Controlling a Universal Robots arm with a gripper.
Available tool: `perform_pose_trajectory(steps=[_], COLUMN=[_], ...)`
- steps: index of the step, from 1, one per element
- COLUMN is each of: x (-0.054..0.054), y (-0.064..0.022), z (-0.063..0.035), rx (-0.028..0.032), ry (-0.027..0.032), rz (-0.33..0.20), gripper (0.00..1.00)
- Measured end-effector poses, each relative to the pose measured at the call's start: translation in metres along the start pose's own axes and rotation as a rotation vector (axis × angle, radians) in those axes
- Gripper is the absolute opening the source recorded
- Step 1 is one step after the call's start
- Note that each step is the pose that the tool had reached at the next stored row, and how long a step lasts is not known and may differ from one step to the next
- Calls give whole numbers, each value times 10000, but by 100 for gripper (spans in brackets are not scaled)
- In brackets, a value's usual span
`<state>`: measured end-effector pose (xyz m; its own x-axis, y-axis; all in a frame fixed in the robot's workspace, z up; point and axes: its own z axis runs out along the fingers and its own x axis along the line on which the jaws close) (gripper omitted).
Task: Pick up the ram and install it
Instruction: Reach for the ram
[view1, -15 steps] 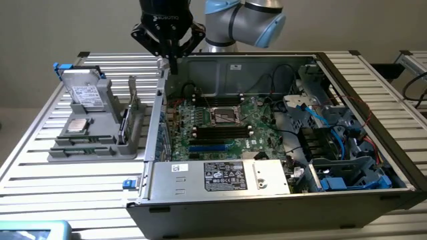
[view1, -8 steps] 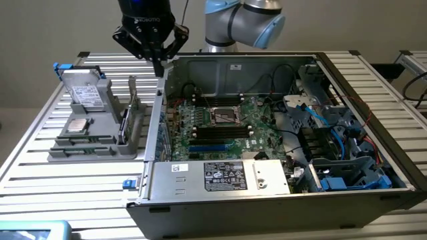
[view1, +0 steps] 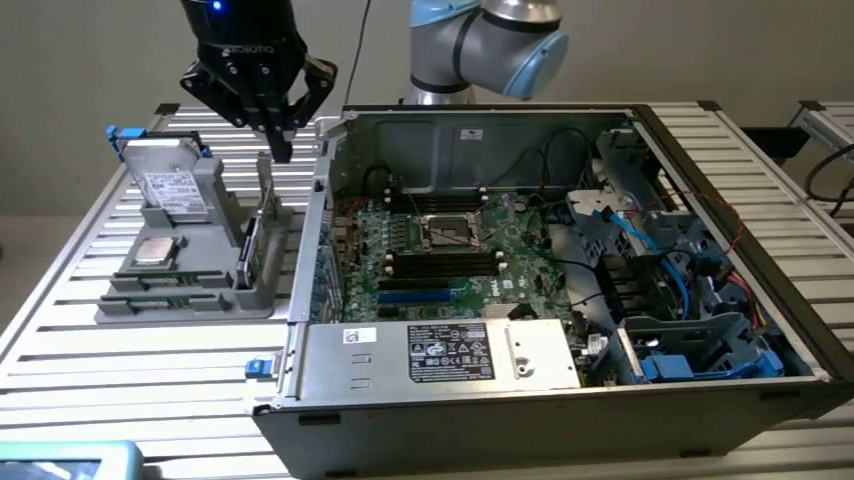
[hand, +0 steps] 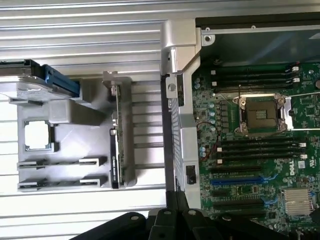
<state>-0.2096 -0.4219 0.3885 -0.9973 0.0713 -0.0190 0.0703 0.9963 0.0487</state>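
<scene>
Hovering item: claw (view1: 280, 152), upper left of the exterior view, above the far end of the grey holder (view1: 200, 292) on the slatted counter (view1: 120, 360). Its fingers are drawn narrow, tips close together with nothing between them, as the wrist view also suggests (hand: 172, 204). Task item: ram (view1: 263, 185), standing on edge in the long slots at the holder's near end, well away from the claw tips, not touched. Other holder contents: hard drive (view1: 167, 175) at the far end, an expansion card on the side nearest the computer case and a processor chip (view1: 154, 250) lying flat. Destination: black memory slots (view1: 441, 262) on the motherboard (view1: 461, 215), centre of the exterior view, all apparently bare. Step in hand, as judged: approach for the pick-up, with no grasp made and nothing installed. Requirement, as judged: a wider claw, lined up along the stick's thin top edge and clear of the holder's posts. Hard to make out: the ram (hand: 115, 105) shows edge-on, so its chips and label cannot be read. The claw's upper body is cut off at the frame edge.
</scene>
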Motion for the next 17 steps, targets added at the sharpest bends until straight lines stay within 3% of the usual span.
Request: perform_pose_trajectory(steps=[10, 17], x=[228, 534], y=[-184, -219], z=[110, 197], rx=[3, 24], ry=[3, 11], rz=[-1, -1], gripper=[11, 11])
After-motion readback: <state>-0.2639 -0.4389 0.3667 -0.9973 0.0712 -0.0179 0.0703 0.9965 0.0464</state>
